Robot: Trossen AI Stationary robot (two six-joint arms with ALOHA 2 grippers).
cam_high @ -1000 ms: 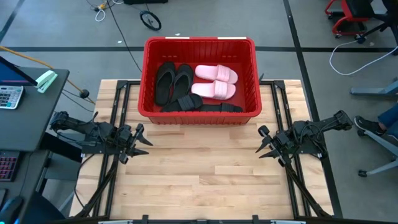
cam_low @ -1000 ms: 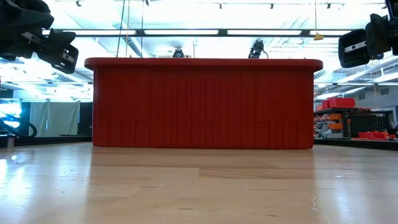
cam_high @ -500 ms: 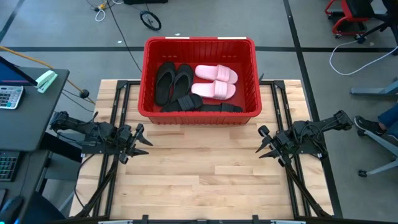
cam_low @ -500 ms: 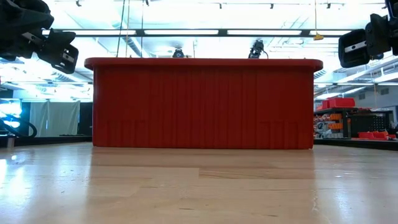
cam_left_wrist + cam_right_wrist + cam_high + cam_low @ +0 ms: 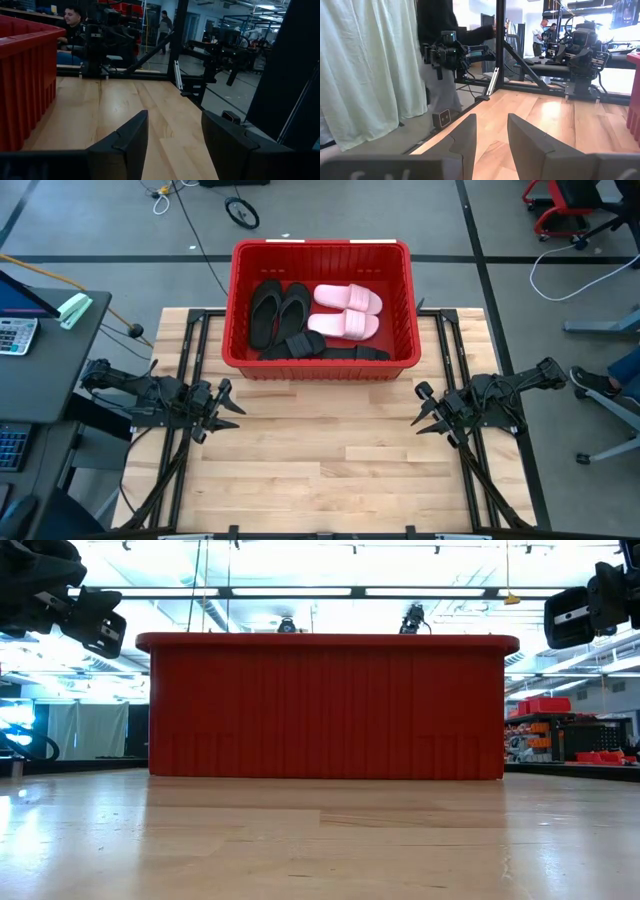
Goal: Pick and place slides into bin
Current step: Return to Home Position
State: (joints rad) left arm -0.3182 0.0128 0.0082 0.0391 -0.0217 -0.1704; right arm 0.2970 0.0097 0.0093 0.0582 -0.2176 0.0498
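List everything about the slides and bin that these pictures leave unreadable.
1. Low view: the near wall of the bin hides all its contents.
2. High view: the black slides by the near wall overlap in shadow; their count and stacking are unclear.
3. Left wrist view: the bin is cut off by the edge, its wall hiding the inside.
4. Right wrist view: only a sliver of the bin shows.

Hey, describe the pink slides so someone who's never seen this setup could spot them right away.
From above, find the big red bin at one end of the wooden table. Inside, in its right half, the pink slides lie side by side. They are the only pale footwear there: the flip-flops to their left and the strap slides along the near wall are black.
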